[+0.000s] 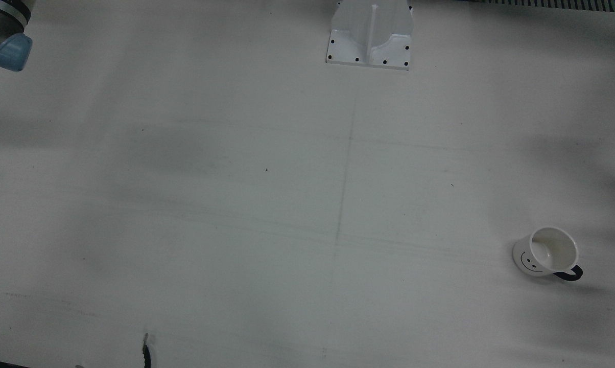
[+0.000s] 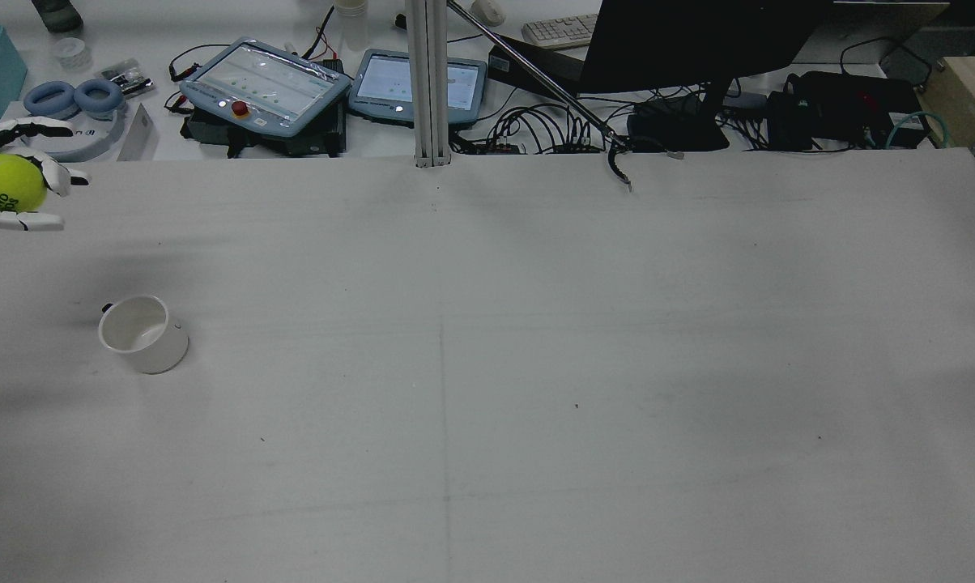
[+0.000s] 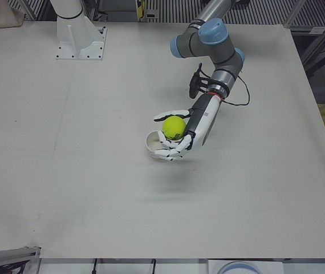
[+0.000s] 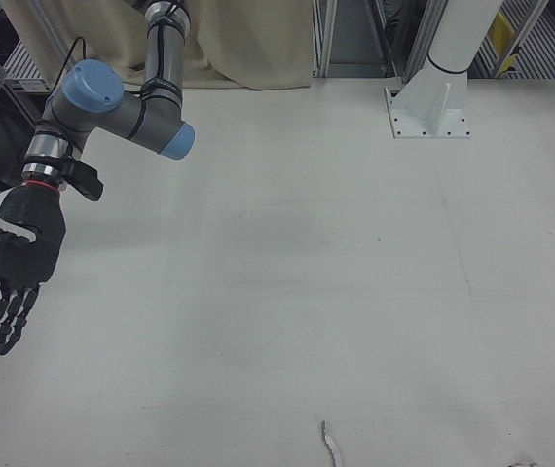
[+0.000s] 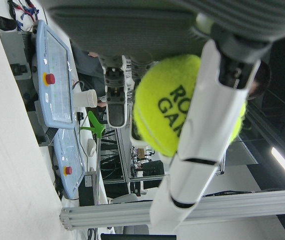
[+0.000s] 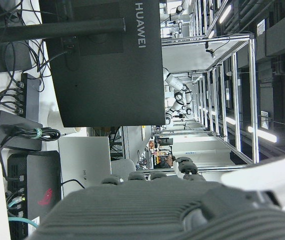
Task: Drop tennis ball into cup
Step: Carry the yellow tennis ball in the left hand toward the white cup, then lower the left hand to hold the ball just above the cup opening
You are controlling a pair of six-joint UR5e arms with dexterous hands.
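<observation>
tennis ball [image 3: 174,127] cradled between left hand's [image 3: 177,137] white fingers [image 3: 170,114].

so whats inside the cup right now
Nothing: the front view looks into the cup and shows only its bare white inside. The tennis ball is gripped in the left hand, up in the air. Part of the cup's floor looks hidden.

Left hand [image 3: 179,137] fingers curled; right hand [image 4: 10,268] fingers straight, apart.

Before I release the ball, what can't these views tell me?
- Left hand in rear view: cut off by the edge.
- Cup in left-front view: largely behind the hand and ball; alignment over it unclear.
- Front view: cup shows, hand and ball don't.
- Right hand: fingertips cut off by the edge.
</observation>
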